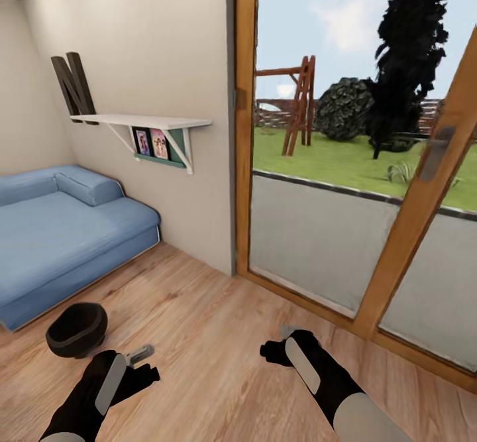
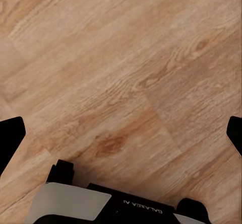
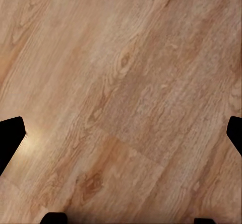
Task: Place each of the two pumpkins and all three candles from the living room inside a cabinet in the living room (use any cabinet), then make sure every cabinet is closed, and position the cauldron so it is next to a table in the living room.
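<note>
The black round cauldron (image 1: 76, 328) stands upright on the wooden floor, just in front of the blue sofa. My left gripper (image 1: 142, 364) hovers a little to its right, apart from it. In the left wrist view that gripper (image 2: 121, 138) is open, with bare floorboards between its fingertips (image 2: 10, 138). My right gripper (image 1: 278, 341) hangs over the floor further right, near the glass door. It is open too (image 3: 121, 138), and nothing lies between its fingertips (image 3: 11, 136). The pumpkins, candles, cabinet and table are out of view.
A blue sofa (image 1: 59, 230) fills the left corner. A white wall shelf (image 1: 142, 122) with photos hangs above it. A wood-framed glass door (image 1: 371, 217) to the garden runs along the right. Wooden floor (image 1: 212, 336) lies between the sofa and the door.
</note>
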### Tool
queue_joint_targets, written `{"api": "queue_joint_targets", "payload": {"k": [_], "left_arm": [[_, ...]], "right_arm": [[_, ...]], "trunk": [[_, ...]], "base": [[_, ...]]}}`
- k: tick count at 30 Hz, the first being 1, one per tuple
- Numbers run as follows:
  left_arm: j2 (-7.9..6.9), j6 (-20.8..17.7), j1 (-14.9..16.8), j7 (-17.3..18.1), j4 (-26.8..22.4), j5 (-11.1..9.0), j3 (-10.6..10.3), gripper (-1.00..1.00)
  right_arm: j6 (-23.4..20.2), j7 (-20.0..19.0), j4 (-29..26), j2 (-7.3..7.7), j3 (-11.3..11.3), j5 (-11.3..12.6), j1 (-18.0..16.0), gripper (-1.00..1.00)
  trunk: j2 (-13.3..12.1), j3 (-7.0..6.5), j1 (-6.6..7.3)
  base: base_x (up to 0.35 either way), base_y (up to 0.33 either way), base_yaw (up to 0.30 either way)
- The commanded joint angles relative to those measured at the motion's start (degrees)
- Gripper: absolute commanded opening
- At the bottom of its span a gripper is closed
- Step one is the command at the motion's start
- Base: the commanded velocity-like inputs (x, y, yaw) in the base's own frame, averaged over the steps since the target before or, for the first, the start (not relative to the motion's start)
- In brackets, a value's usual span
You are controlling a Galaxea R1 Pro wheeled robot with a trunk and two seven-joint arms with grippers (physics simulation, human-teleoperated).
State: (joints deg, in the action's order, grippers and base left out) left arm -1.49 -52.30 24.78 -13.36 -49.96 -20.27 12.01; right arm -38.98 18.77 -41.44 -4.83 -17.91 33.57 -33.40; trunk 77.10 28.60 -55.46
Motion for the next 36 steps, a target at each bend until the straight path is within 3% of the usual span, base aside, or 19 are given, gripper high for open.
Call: {"api": "queue_joint_targets", "payload": {"k": [1, 23, 31, 36], "left_arm": [[0.0, 0.0, 0.0, 0.0, -0.02, -0.01, -0.02, 1.0], [0.0, 0.0, 0.0, 0.0, 0.02, -0.03, 0.08, 1.0], [0.0, 0.0, 0.0, 0.0, -0.01, -0.09, 0.01, 1.0], [0.0, 0.0, 0.0, 0.0, -0.02, -0.1, 0.06, 1.0]], "right_arm": [[0.02, 0.01, 0.02, 0.0, -0.01, 0.0, 0.0, 1.0], [0.13, 0.13, -0.04, -0.03, -0.02, -0.26, 0.0, 1.0], [0.13, 2.25, -0.04, -0.13, -0.09, -0.19, 0.0, 1.0], [0.13, 2.78, -0.04, -0.36, -2.51, -0.21, 0.0, 1.0]], "trunk": [[0.0, 0.06, 0.0], [0.0, 1.31, 0.0], [0.0, 1.77, 0.0], [0.0, 2.05, 0.0]], "base": [[0.331, 0.0, 0.243], [0.326, 0.0, 0.243], [0.227, 0.0, 0.243], [0.145, 0.0, 0.243]]}}
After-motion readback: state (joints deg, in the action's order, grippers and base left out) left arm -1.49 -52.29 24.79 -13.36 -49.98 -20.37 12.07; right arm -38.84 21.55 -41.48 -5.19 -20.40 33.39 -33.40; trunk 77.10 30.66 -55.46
